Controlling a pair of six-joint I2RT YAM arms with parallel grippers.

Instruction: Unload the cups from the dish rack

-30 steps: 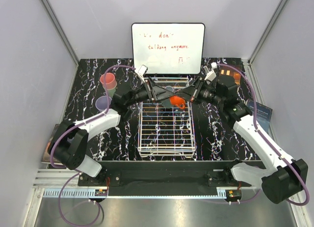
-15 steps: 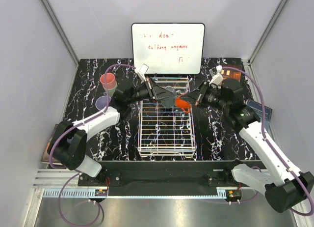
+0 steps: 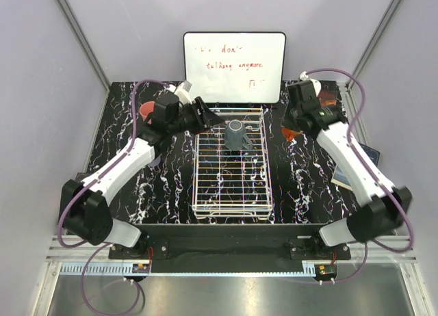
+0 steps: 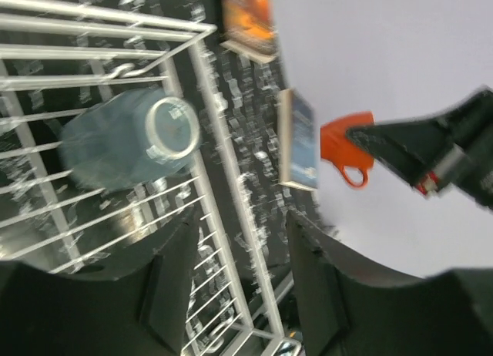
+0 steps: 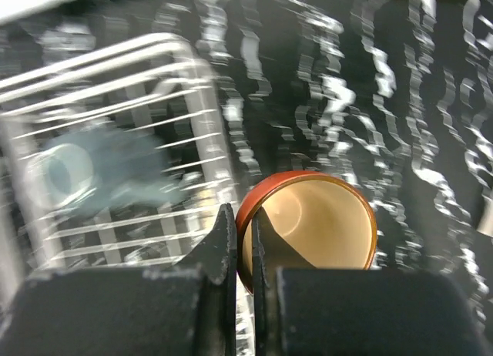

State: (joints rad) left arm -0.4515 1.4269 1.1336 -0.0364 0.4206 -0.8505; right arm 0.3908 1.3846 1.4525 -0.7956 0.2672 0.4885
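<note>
The small orange-red cup (image 5: 308, 225) is not over the dish rack (image 3: 231, 208) any more. A moment ago it hung above the back of the rack, between the two arms. Now the right arm has swung it out to the right, and it hangs over the black table (image 3: 308, 186) just beside the rack. The left arm has pulled back too, away to the left side of the rack. So this cup is nearly unloaded, and I think it only needs to be set down on the table. The dark grey mug (image 3: 236, 135) is the one cup left standing in the rack, near the back. A pink cup (image 3: 145, 111) peeks out on the table behind the left arm. The right gripper (image 5: 240, 248) is almost closed, with its two fingers pinching the rim of the orange-red cup, one inside and one outside. The left gripper (image 4: 243, 287) is wide apart and holds nothing. It touches nothing, and the mug sits ahead of it.
</note>
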